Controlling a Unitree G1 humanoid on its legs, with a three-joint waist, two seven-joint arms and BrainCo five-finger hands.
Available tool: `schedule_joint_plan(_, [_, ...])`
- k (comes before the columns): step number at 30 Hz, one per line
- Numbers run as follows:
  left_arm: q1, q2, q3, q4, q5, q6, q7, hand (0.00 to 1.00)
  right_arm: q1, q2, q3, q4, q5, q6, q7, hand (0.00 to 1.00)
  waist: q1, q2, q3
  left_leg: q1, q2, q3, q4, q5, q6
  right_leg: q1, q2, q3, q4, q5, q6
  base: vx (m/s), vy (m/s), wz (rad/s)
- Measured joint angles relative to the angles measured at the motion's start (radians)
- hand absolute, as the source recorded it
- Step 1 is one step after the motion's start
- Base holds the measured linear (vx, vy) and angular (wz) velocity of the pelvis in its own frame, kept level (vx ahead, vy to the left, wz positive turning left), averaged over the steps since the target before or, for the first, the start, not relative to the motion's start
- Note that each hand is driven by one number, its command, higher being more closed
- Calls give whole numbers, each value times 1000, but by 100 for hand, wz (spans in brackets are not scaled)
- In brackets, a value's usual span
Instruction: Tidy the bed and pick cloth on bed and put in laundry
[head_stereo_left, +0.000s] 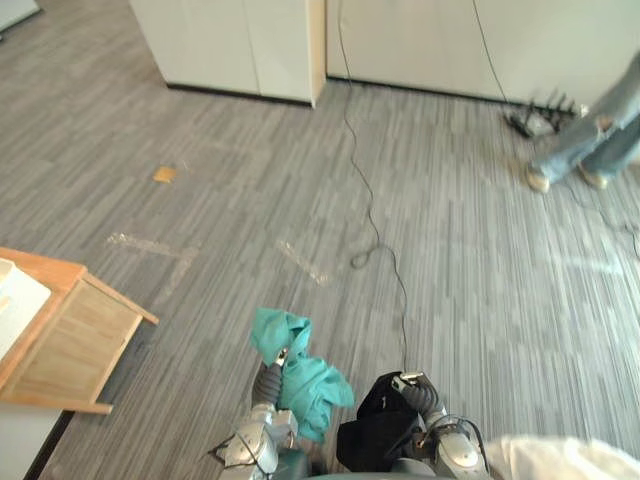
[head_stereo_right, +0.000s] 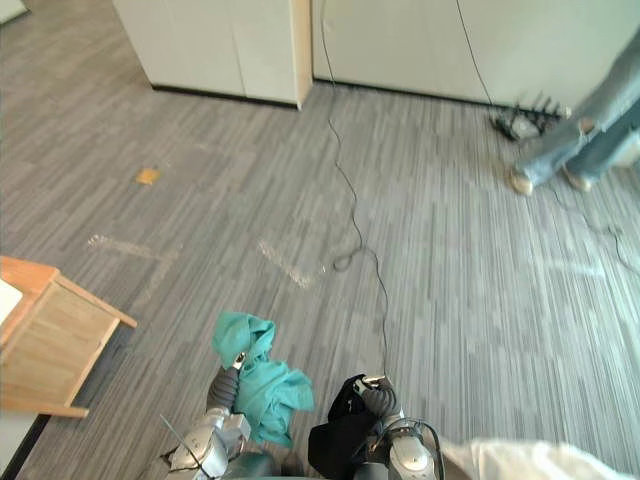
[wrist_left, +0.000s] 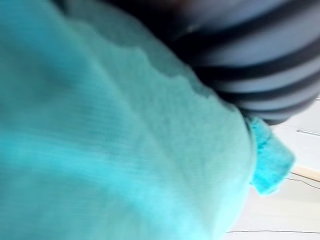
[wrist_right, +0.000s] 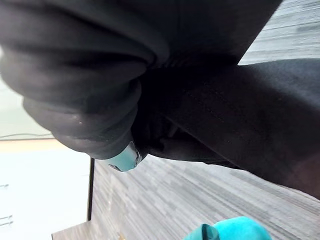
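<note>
Grey striped carpet (head_stereo_left: 450, 260) ran throughout, pale cabinet fronts (head_stereo_left: 240, 45) stood far, light wooden frame (head_stereo_left: 70, 345), perhaps a small table, sat near left

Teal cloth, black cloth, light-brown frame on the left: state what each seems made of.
The crumpled teal cloth looks like soft, matte knit fabric: fine ribs show close up in the left wrist view. The black cloth seems a smooth, matte textile that folds softly; its fibre is unclear. The light-brown panelled frame looks like bare wood, with visible grain.
</note>
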Motion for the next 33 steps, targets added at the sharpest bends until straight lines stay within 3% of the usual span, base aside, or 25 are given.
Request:
schedule_joint_plan(2, [-13, 1, -2, -3, 0, 0, -1, 100, 12, -1, -1, -26, 4, -1, 2, 100, -19, 16, 6, 52, 30, -127, -42, 2, -4, -135, -1, -67, -105, -43, -57, 527, -203, 141])
schedule_joint_plan(4, [-24, 2, -12, -1, -1, 0, -1, 100, 11, -6, -2, -34, 5, -1, 2, 100, -33, 27, 13, 61, 57, -199, -31, 2, -5, -204, -7, -64, -259, -49, -42, 437, -248, 153])
schedule_joint_plan(5, [-36, 0, -25, 0, -1, 0, -3, 100, 7, -15, -5, -40, 6, -1, 1, 100, -33, 44, 21, 68, 85, -233, -13, 0, -61, -243, -9, -33, -390, -36, -26, 588, -393, 186])
schedule_joint_plan(6, [-49, -3, -37, 6, -4, -2, -7, 100, -3, -26, -8, -42, 6, -2, 0, 100, -31, 69, 24, 71, 130, -277, 6, -23, -119, -266, -25, 10, -607, 35, 0, 491, -364, 162])
schedule_joint_plan(7, [-58, -5, -37, 13, -6, -4, -7, 100, -10, -30, -9, -44, 7, -3, 0, 100, -27, 74, 24, 74, 147, -295, 11, -34, -139, -274, -40, 38, -696, 72, 7, 512, -456, 162])
schedule_joint_plan(9, [-75, -5, -28, 25, -12, -8, -3, 100, -43, -32, -10, -67, 5, -2, -1, 100, -21, 62, 23, 108, 231, -366, 3, -99, -258, -283, -120, 127, -937, 207, 36, 676, -726, 159])
schedule_joint_plan(10, [-68, -1, -24, 24, -12, -9, -1, 100, -46, -29, -4, -80, 5, -2, -1, 100, -21, 58, 21, 123, 249, -380, 1, -111, -279, -278, -129, 142, -945, 207, 26, 691, -813, 139])
schedule_joint_plan(11, [-64, -8, -16, 45, -12, -6, 9, 100, -64, -40, 4, -90, 4, -2, 0, 100, -22, 75, 20, 144, 316, -417, 11, -113, -294, -305, -96, 136, -814, 319, 97, 551, -704, 101])
schedule_joint_plan(12, [-62, -35, -18, 68, -11, -1, 14, 100, -96, -65, 2, -111, 4, -2, -1, 100, -22, 116, 4, 112, 391, -446, 56, -51, -290, -357, -51, 102, -644, 259, 78, 549, -691, 75])
schedule_joint_plan(13, [-60, -41, -17, 66, -13, -3, 16, 100, -110, -77, 4, -122, 4, -2, 0, 100, -18, 122, 1, 97, 409, -451, 76, -16, -280, -370, -36, 87, -605, 230, 58, 551, -687, 33])
schedule_joint_plan(14, [-61, -43, -22, 66, -16, -4, 12, 100, -156, -98, 4, -127, 5, -4, 1, 100, -17, 127, 0, 57, 434, -450, 133, 90, -253, -381, -7, 62, -549, 178, 14, 446, -529, -2])
schedule_joint_plan(15, [-60, -42, -22, 66, -17, -4, 11, 100, -178, -107, 4, -127, 5, -5, 0, 100, -19, 126, 0, 32, 442, -451, 170, 159, -230, -373, 6, 48, -545, 162, -8, 533, -619, 9])
schedule_joint_plan(16, [-64, -42, -22, 66, -24, -5, 10, 100, -203, -118, 4, -137, 8, -7, -1, 100, -25, 120, 5, -40, 460, -441, 273, 314, -147, -319, 36, 13, -584, 140, -44, 483, -529, 20])
schedule_joint_plan(18, [-61, -38, -22, 65, -40, -5, -4, 100, -203, -121, 8, -169, 29, -23, -2, 100, 0, 121, 18, -134, 406, -440, 543, 203, -142, -196, 86, -14, -680, 135, -86, 410, -449, 4])
schedule_joint_plan(20, [-34, -38, -18, 55, -43, -8, -13, 100, -214, -123, 48, -194, 55, -45, 1, 100, 36, 118, 18, -242, 234, -440, 766, 63, -157, -68, 144, -23, -785, 124, -131, 311, -334, -18])
schedule_joint_plan(22, [-9, -41, -16, 35, -62, -8, -16, 100, -234, -121, 68, -199, 61, -47, 3, 100, 53, 123, 16, -319, 164, -378, 788, 12, -164, -18, 173, -25, -843, 124, -145, 276, -223, -5])
schedule_joint_plan(23, [7, -42, -13, 11, -68, -8, -19, 100, -249, -116, 70, -198, 65, -46, 3, 100, 67, 127, 17, -383, 127, -311, 768, -23, -147, 23, 190, -28, -893, 127, -152, 270, -179, -3])
schedule_joint_plan(25, [33, -46, -13, -20, -80, -7, -27, 100, -261, -109, 65, -197, 83, -46, 2, 100, 87, 122, 20, -425, 80, -234, 647, -34, -139, 72, 188, -40, -947, 127, -152, 276, -124, 22])
schedule_joint_plan(26, [45, -46, -8, -54, -80, -7, -30, 100, -274, -106, 55, -198, 85, -46, -2, 100, 88, 116, 24, -443, 60, -160, 491, -34, -139, 122, 180, -73, -1001, 124, -147, 358, -82, 64])
schedule_joint_plan(28, [45, -48, 0, -96, -80, -7, -31, 100, -291, -102, 29, -198, 85, -47, -6, 100, 82, 110, 26, -452, 62, -36, 355, -30, -137, 177, 164, -120, -1049, 112, -131, 343, -16, 87])
schedule_joint_plan(29, [45, -49, 7, -140, -79, -8, -31, 100, -314, -102, 8, -198, 85, -48, -26, 100, 83, 101, 27, -454, 71, 84, 256, -23, -136, 218, 148, -156, -1073, 94, -109, 400, 28, 96])
schedule_joint_plan(30, [45, -50, 9, -175, -76, -8, -30, 100, -335, -101, -15, -198, 84, -56, -50, 100, 85, 96, 24, -455, 76, 189, 185, -8, -111, 249, 131, -192, -1074, 76, -75, 502, 54, 95])
schedule_joint_plan(32, [46, -50, 14, -227, -69, -10, -27, 100, -340, -101, -44, -204, 83, -77, -81, 100, 87, 91, 17, -431, 66, 282, 132, 39, -51, 295, 105, -240, -1030, 25, -12, 537, 87, 84])
schedule_joint_plan(33, [48, -51, 17, -232, -67, -16, -26, 100, -317, -100, -54, -212, 82, -80, -89, 100, 89, 91, -2, -393, 51, 282, 111, 129, 43, 295, 75, -241, -916, -13, 35, 451, 81, 86])
